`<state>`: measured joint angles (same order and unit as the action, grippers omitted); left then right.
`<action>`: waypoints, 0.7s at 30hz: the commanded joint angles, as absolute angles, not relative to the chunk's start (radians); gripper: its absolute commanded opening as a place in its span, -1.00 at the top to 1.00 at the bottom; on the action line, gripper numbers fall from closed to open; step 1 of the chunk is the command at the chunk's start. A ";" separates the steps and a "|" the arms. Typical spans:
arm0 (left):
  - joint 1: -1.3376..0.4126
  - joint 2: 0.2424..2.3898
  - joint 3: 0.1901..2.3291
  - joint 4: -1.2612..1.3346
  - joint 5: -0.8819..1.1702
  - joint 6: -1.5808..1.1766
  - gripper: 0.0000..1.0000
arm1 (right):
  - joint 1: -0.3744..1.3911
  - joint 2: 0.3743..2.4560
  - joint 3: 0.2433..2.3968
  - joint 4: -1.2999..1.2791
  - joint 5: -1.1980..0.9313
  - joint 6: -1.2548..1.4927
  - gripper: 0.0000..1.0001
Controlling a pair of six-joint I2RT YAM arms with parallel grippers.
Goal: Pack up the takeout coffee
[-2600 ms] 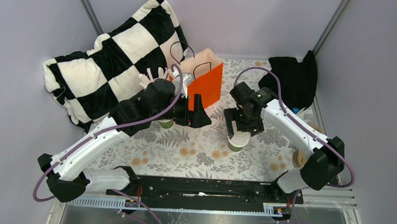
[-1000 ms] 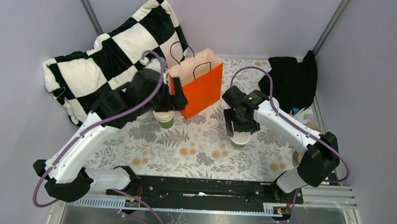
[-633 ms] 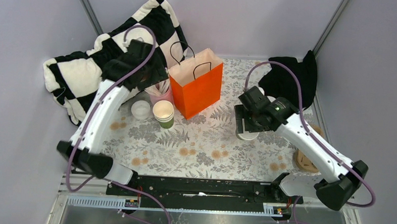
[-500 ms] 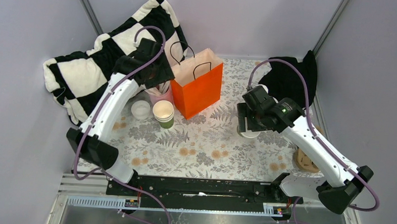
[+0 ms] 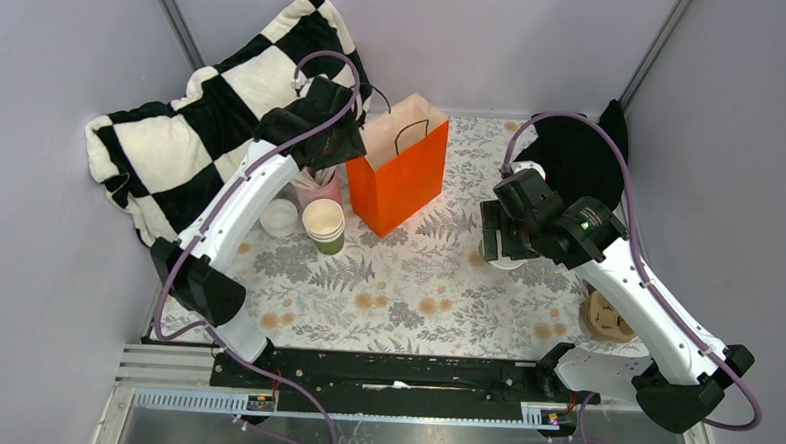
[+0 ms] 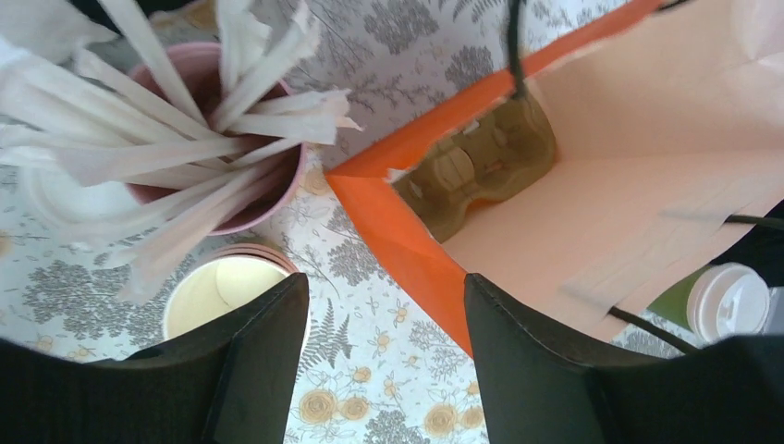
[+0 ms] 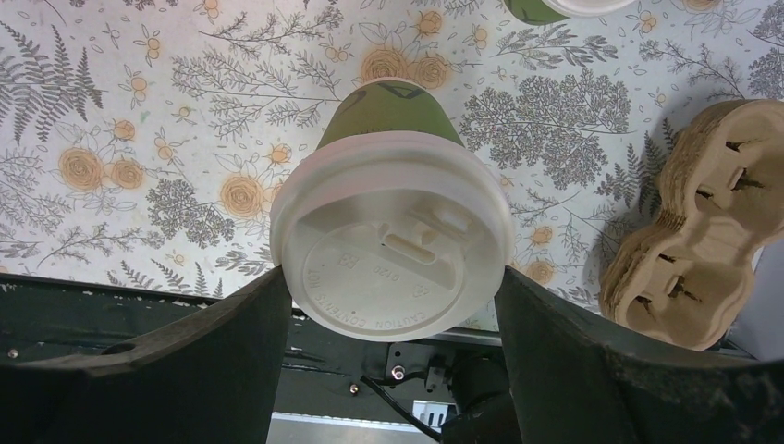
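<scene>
The right gripper (image 7: 390,285) clamps a lidded green cup (image 7: 393,222) upright, just right of the orange paper bag (image 5: 406,178), seemingly raised for loading. The left gripper (image 6: 384,282) hangs over the bag's left rim with its fingers spread and empty, perhaps to steady it. Only its wrist view shows the cardboard carrier (image 6: 476,162) inside the bag. Both wrist views show the second lidded cup (image 7: 569,6).

The lid (image 7: 393,254) is smooth white plastic with a slight sheen, on a matt green paper cup (image 7: 393,111). The carrier (image 7: 703,240) is rough brown moulded pulp. The bag (image 5: 406,183) is matt orange paper. Printed cloth covers the counter (image 5: 405,303); the pillow (image 5: 193,133) looks plush. The sticks (image 6: 185,153) are wrapped in white paper.
</scene>
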<state>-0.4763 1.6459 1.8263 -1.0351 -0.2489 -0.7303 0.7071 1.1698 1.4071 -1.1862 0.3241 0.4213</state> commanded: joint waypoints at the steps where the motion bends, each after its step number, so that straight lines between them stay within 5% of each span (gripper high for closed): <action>1: -0.473 1.532 1.883 -1.022 -0.383 -0.730 -0.31 | 0.713 1.157 1.427 -1.194 0.356 0.407 -0.53; 11: -0.544 1.664 2.035 -1.111 -0.437 -0.835 -0.35 | 0.713 1.169 1.433 -1.170 0.354 0.392 -0.53; 21: -0.644 1.779 2.136 -1.247 -0.600 -0.946 -0.17 | 0.713 1.158 1.448 -1.186 0.373 0.396 -0.52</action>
<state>-0.6136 1.7699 2.0750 -1.1755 -0.4690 -0.8845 0.7071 1.1698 1.4086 -1.1851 0.3325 0.4000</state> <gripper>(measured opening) 0.587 0.818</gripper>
